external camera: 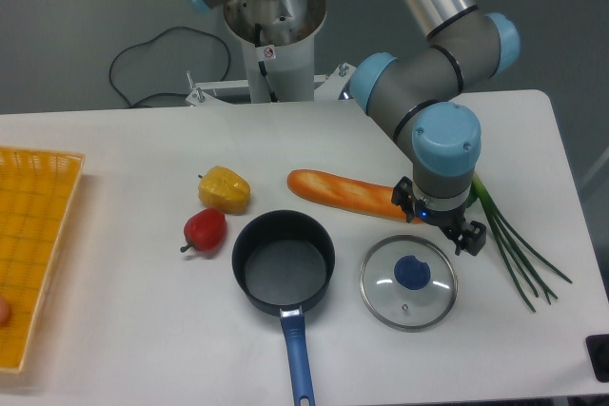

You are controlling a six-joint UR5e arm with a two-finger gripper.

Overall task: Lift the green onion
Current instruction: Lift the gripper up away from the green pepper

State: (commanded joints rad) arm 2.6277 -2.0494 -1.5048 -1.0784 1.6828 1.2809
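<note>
The green onion [514, 246] lies on the white table at the right, its dark green stalks fanning out toward the lower right. Its pale stem end runs under my arm's wrist. My gripper [457, 229] points down beside the onion's upper part, just left of the stalks and at the right end of the baguette [344, 192]. The blue wrist joint above hides most of the gripper, so only black parts of it show. How its jaws stand is hidden, and nothing is visibly held.
A glass lid [408, 281] with a blue knob lies just below the gripper. A dark pot [283, 266] with a blue handle sits at centre front. A yellow pepper [224, 188] and a red pepper [205, 230] are left of it. A yellow basket [33, 235] stands at the far left.
</note>
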